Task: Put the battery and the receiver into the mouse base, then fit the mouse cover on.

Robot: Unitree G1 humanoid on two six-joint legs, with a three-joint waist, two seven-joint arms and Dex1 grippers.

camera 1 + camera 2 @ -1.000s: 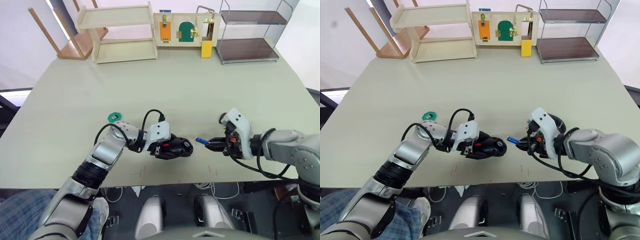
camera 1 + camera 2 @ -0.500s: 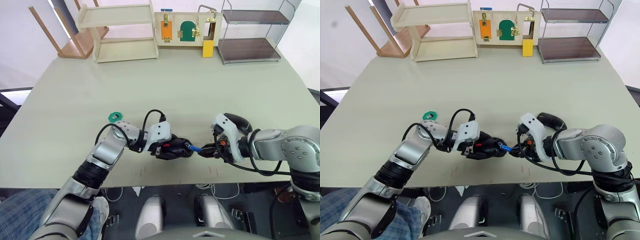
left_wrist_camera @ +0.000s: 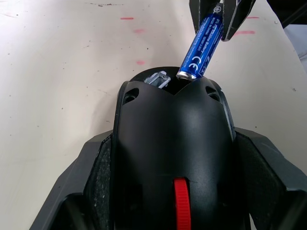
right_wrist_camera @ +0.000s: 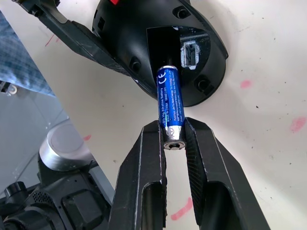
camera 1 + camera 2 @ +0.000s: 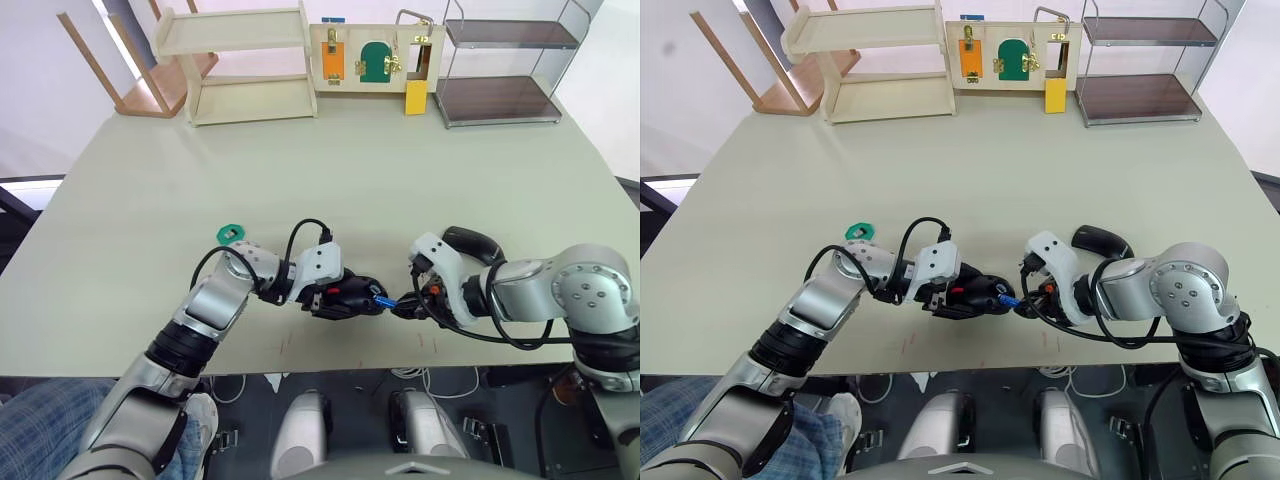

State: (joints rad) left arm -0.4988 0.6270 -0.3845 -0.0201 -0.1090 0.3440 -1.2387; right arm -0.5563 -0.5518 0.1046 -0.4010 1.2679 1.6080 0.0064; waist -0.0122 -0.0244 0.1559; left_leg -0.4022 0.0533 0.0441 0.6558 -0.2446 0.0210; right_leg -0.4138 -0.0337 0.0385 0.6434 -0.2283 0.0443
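Note:
My left gripper [image 5: 335, 297] is shut on the mouse base [image 5: 350, 296], a black oval body with a red patch, held just above the table. The right gripper [image 4: 173, 139] is shut on the battery [image 4: 170, 103], a blue cylinder. Its far end touches the rim of the open recess in the mouse base [image 4: 158, 33]. A greyish stub, the receiver [image 4: 190, 51], sits in a small slot beside that recess. The glossy black mouse cover [image 5: 472, 240] lies on the table behind my right wrist.
A flat green disc [image 5: 229, 234] lies behind my left wrist. At the table's far edge stand a wooden shelf [image 5: 240, 65], a latch board [image 5: 372, 58] and a metal rack [image 5: 500, 70]. The front table edge is close below both grippers.
My right gripper has carried the battery leftward from open table to the mouse base, and its tip now meets the recess. The left gripper and base have stayed put.

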